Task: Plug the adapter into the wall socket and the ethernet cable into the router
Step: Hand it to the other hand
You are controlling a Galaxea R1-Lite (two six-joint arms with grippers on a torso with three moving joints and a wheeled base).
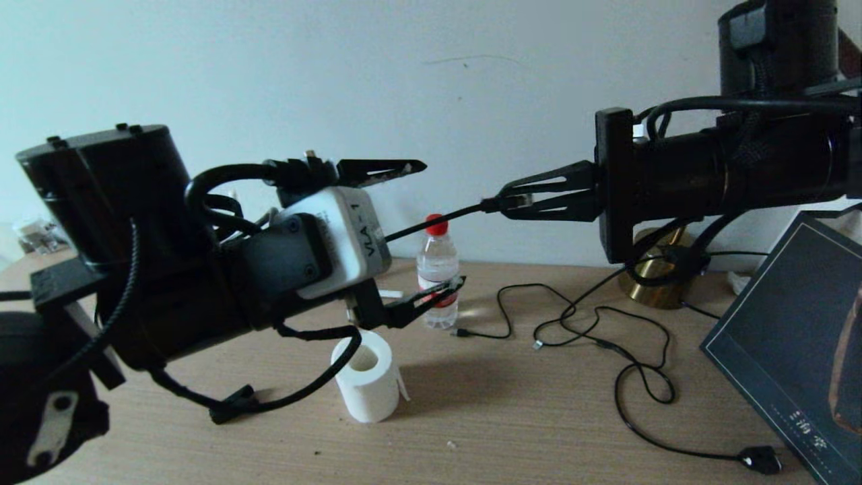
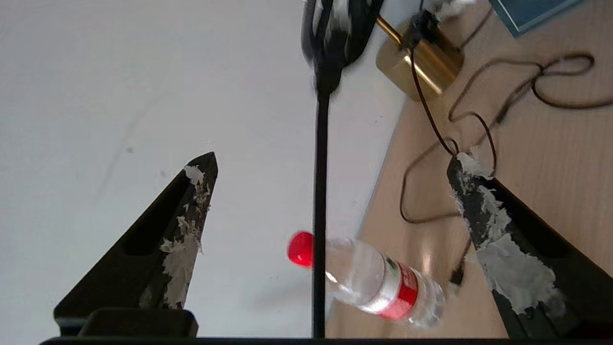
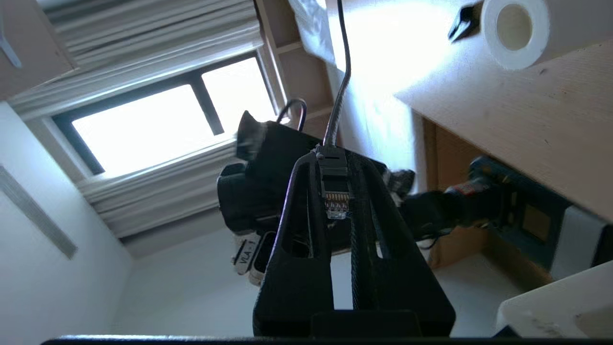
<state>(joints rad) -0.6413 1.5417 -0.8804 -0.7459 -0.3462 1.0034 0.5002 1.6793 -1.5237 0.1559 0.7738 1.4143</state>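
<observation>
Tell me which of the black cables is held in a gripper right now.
The thick black ethernet cable, its clear-tipped plug pinched in the right gripper. The thin black cables lie loose on the wooden desk.

**Pale wall, wood desk, bright window**

Plain whitish wall [image 1: 404, 101] runs behind the desk, w/ a faint scuff line high up. Wooden tabletop [image 1: 539, 417], light grain, meets the wall directly. Right wrist view shows a window [image 3: 158, 124] w/ dark frame & centre mullion, daylight blown out bright; pale pleated curtains [image 3: 143, 43] bunched along its edges. Wooden shelving [image 3: 297, 57] stands beside the window. Same view catches the desk edge & its underside, w/ a cardboard-brown box [image 3: 469, 239] below. Light comes mostly from the window side, soft shadows on the tabletop. Floor not clearly visible.
</observation>
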